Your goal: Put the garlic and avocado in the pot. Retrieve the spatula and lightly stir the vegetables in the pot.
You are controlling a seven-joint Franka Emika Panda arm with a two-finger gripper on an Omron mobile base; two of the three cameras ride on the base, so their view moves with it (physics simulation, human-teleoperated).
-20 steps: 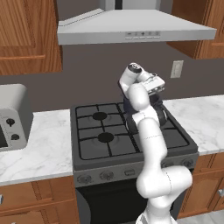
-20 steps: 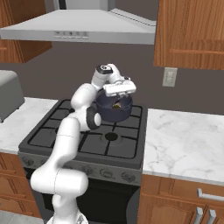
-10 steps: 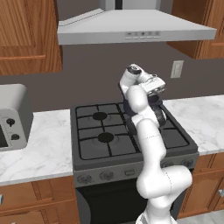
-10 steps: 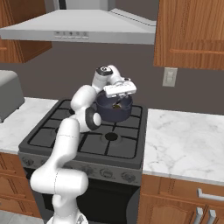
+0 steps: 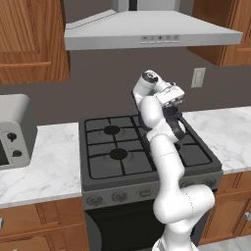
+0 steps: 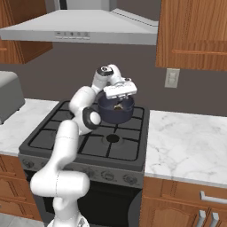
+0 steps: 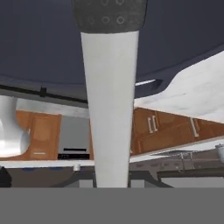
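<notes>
The dark blue-grey pot (image 6: 111, 114) stands on the stove's back right burner, and my arm partly covers the pot (image 5: 172, 113) in the left base view. My gripper (image 6: 118, 100) hangs over its mouth, pointing down into it. In the hand view the spatula (image 7: 109, 113) runs straight up from between my fingers, its thin grey length ending in a black perforated end (image 7: 108, 15) against the pot's dark inside (image 7: 39, 43). The gripper is shut on the spatula's grey length. I cannot make out the garlic or the avocado; my hand hides part of the pot's inside.
The black gas stove (image 5: 117, 154) has three free burners in front of and left of the pot. The range hood (image 5: 147, 34) hangs close above my hand. A toaster (image 5: 12, 130) sits on the left counter. White marble counter (image 6: 186, 146) lies to the right.
</notes>
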